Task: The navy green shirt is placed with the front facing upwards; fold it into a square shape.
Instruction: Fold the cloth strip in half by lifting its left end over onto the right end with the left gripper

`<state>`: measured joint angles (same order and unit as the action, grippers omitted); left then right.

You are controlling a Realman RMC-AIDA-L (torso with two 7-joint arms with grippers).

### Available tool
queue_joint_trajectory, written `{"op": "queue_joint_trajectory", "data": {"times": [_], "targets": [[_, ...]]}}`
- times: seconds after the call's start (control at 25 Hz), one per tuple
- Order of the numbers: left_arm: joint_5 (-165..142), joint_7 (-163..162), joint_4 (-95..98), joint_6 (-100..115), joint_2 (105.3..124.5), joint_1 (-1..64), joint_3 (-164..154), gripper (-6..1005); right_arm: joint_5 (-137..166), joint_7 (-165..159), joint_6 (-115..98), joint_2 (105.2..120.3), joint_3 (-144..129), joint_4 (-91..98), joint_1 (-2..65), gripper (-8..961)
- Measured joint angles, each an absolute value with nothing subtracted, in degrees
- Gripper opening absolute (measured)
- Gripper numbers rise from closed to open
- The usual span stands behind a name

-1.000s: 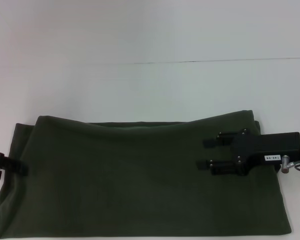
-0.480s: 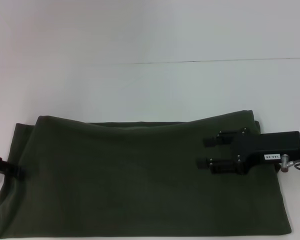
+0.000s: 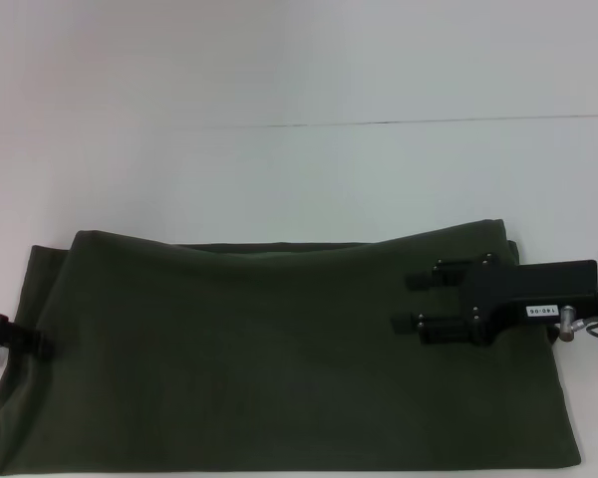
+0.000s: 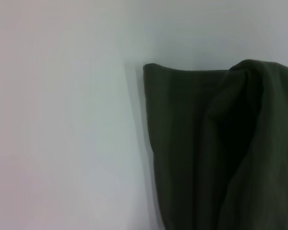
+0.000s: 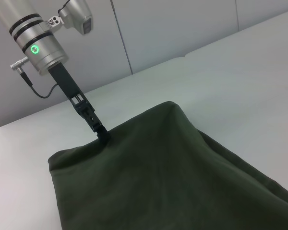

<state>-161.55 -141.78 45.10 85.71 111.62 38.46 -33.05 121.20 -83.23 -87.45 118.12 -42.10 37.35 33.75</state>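
— Dark olive cloth: that is the shirt (image 3: 279, 349), lying folded into a wide band across the near part of the white table (image 3: 279, 169), plain side up, no lettering showing.

— And the right gripper (image 3: 415, 304)?

— It reaches in from the right, low over the shirt's right end. Its two fingers (image 3: 419, 284) point left and stand apart, with nothing between them.

— The left gripper (image 3: 30, 341)?

— At the shirt's left edge, only its tip in the head view. The right wrist view shows its fingers (image 5: 100, 132) down at the cloth edge; whether they pinch the fabric I cannot tell.

— What does the left wrist view give?

— A folded corner of the shirt (image 4: 192, 143) on the table, one layer humped up beside it.
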Motion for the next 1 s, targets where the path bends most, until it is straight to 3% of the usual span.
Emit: {"op": "queue_joint_trajectory", "data": {"times": [0.56, 1.0], "targets": [[-160.5, -142.0, 46.2, 85.9, 111.67, 38.5, -32.5, 868, 121.2, -83.4, -87.4, 118.11, -42.1, 37.4, 33.9, 709], [-148.3, -141.1, 48.2, 101.0, 110.58, 39.2, -30.3, 868, 121.2, -83.8, -87.3, 118.06, -42.1, 37.8, 33.9, 709]]}}
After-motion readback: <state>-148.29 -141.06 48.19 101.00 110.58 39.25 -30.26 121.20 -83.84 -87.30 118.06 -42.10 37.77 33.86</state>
